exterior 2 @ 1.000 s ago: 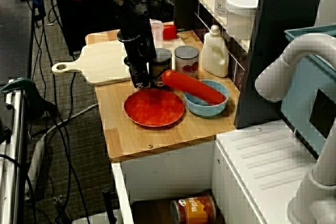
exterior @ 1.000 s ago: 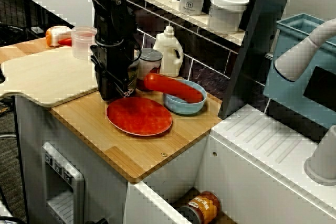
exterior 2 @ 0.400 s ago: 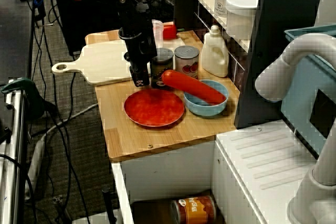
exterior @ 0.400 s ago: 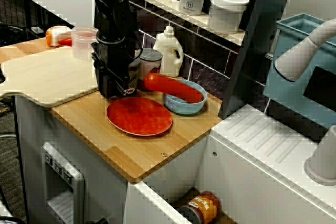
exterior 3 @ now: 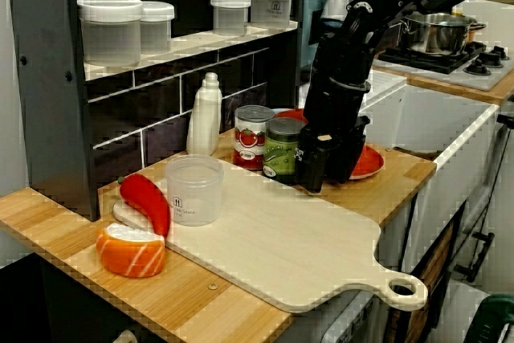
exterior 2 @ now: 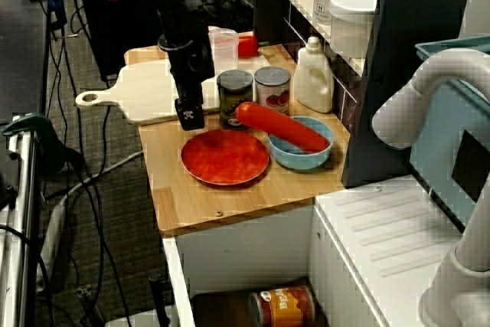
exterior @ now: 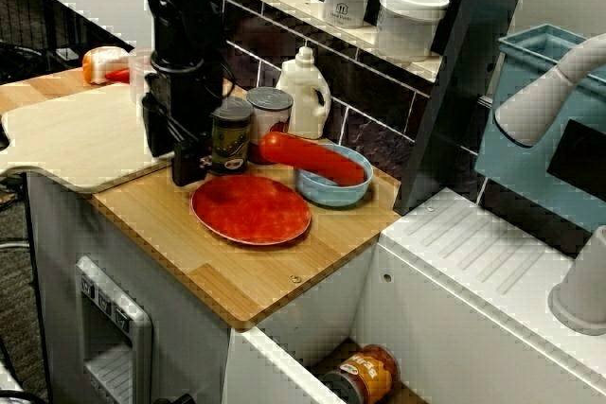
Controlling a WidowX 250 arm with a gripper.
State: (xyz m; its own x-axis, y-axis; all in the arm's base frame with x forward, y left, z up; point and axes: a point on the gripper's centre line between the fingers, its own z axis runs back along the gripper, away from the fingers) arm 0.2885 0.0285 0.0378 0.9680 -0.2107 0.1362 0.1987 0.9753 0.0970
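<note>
My gripper hangs low over the wooden counter, open and holding nothing, just left of a dark can with a green label. The can stands upright and free, a small gap from my fingers. In the higher view from the side, the gripper sits at the cutting board's edge beside the can. From the far end of the counter, the gripper stands right of the can. A tomato can stands right behind it. A red plate lies in front.
A blue bowl holds a long red sausage. A white bottle stands at the wall. The pale cutting board carries a clear cup. Jars line the shelf. A can lies in the sink.
My gripper was closed around the dark can; it has let go and drawn back to the left. The can now stands alone beside the tomato can.
</note>
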